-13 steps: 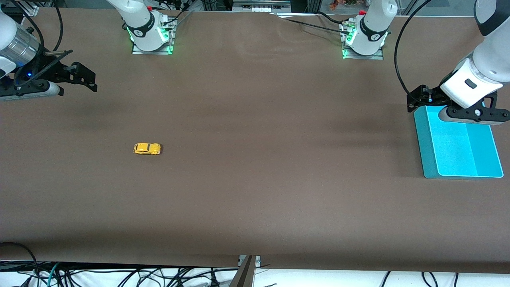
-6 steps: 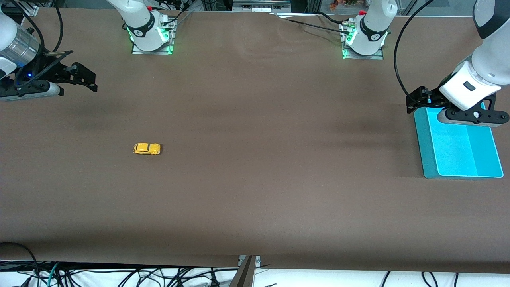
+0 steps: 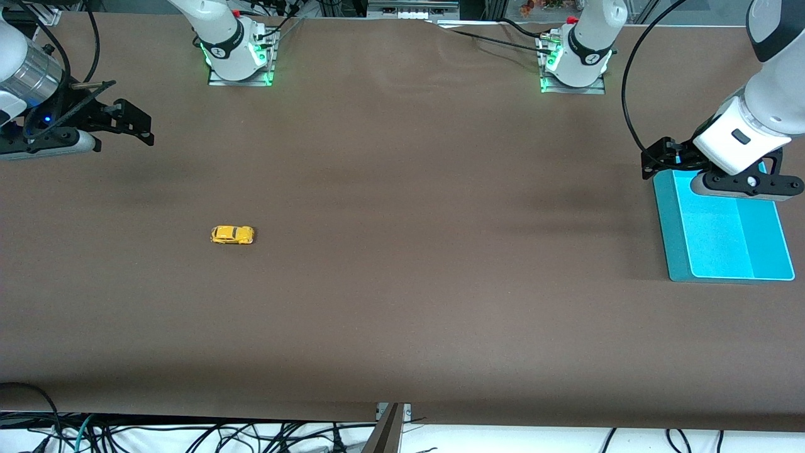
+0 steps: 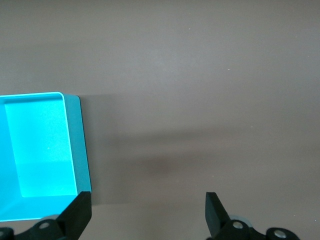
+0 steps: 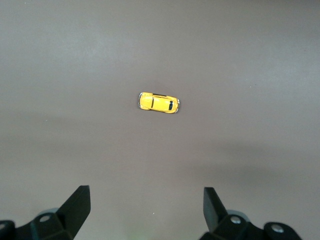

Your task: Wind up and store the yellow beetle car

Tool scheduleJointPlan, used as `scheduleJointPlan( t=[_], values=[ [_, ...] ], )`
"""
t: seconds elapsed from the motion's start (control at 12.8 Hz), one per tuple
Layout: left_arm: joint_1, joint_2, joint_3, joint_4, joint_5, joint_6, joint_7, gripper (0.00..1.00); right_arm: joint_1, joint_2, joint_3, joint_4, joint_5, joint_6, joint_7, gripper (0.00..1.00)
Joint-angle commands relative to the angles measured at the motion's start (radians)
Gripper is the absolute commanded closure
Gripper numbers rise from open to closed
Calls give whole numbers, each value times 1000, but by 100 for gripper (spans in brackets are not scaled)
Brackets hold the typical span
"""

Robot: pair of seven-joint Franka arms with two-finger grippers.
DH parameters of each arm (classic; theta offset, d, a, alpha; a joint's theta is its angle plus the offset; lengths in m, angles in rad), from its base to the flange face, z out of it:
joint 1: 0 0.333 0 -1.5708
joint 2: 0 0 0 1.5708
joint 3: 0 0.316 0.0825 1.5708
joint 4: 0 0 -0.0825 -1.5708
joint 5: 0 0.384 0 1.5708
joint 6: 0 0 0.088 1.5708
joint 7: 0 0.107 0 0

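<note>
Descent by the right pincer (image 3: 129, 123), hanging spread over the desk (image 3: 402, 283) at its arm's end, should centre squarely over the yellow beetle car (image 3: 232, 234) before closing on its flanks. Small, rounded, dark-windowed, it sits on bare desk nearer the front camera. Toward the other end, the left pincer (image 3: 666, 157) waits spread above the turquoise tray (image 3: 723, 239).

Yellow beetle car (image 3: 232, 234) w/ dark windows, plain brown table (image 3: 402, 302), turquoise tray (image 3: 723, 251), black tools.

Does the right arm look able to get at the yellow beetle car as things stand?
Probably yes: the yellow beetle car sits alone on bare table toward the right arm's end, and the open right gripper has nothing between it and the car.
</note>
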Motion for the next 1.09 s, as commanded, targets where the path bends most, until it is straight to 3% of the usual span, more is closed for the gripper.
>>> scheduleJointPlan(
  t=[0.0, 1.01],
  values=[
    [-3, 18, 1, 38, 17, -18, -13, 0, -2, 6, -1, 23, 3, -20, -5, 0],
    [0, 26, 2, 41, 16, -17, -11, 0, 33, 82, -7, 75, -32, -21, 8, 0]
  ],
)
